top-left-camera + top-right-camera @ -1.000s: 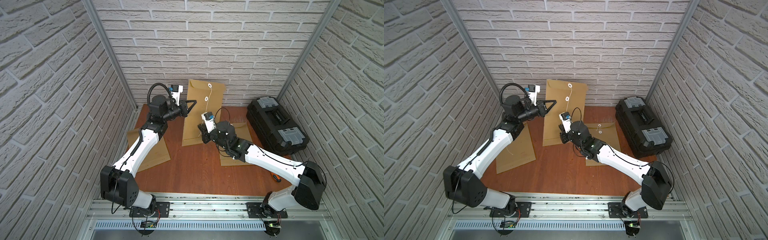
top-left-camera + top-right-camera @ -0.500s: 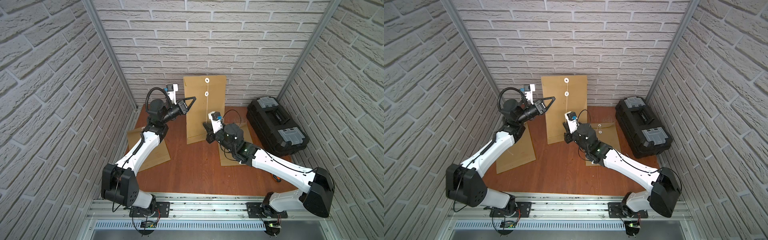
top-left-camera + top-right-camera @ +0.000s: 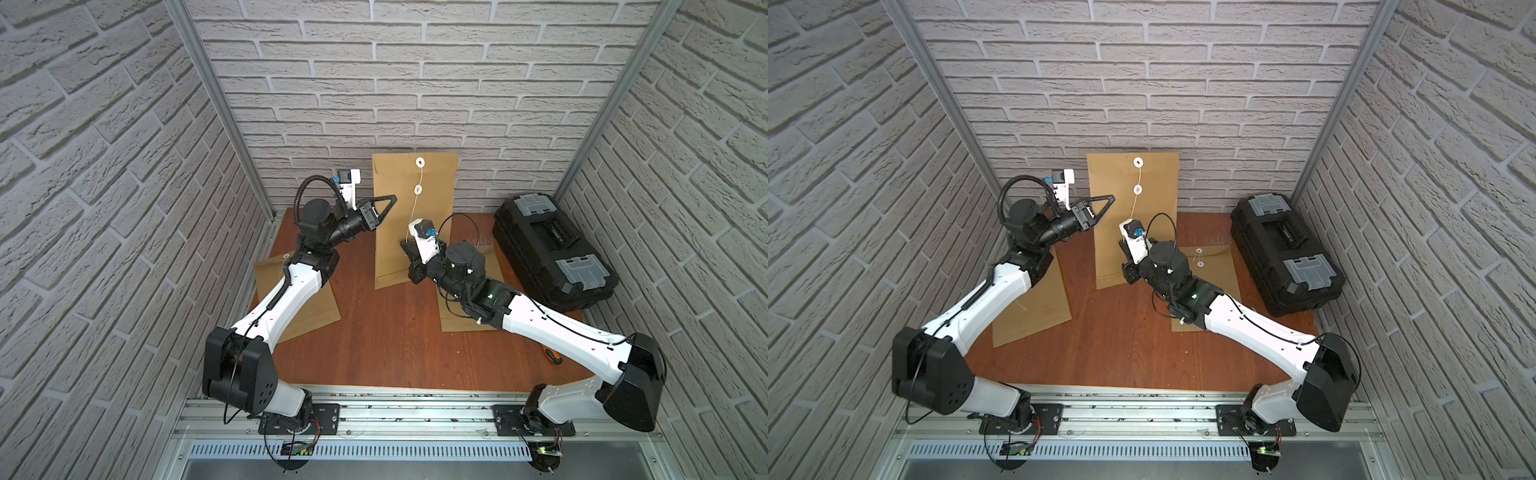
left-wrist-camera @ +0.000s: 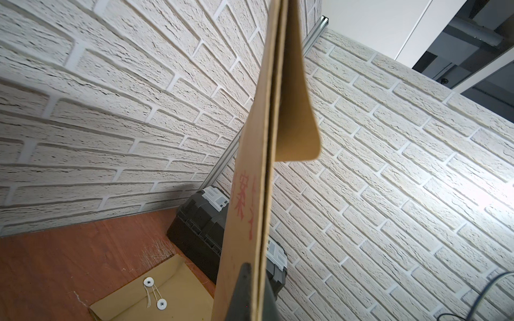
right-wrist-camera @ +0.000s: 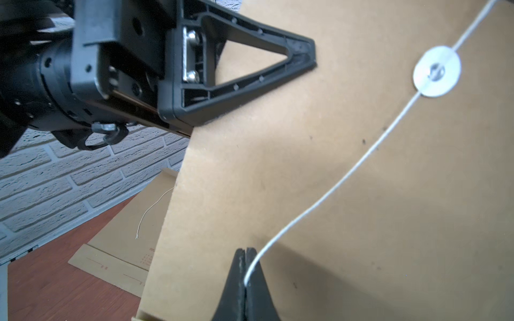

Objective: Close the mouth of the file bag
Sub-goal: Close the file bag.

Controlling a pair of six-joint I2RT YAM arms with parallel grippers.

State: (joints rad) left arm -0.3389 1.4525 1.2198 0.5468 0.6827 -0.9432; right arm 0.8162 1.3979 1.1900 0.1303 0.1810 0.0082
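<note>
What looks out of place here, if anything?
An orange-handled tool lies on the table, partly hidden under the right arm; it looks stray for this task. A pale scuff patch marks the wood beside the toolbox. Nothing else stands out.

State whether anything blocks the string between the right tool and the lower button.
Nothing visible does. The string runs over bare bag from the right tool to the button; the left tool clamps the bag's edge, aside.
</note>
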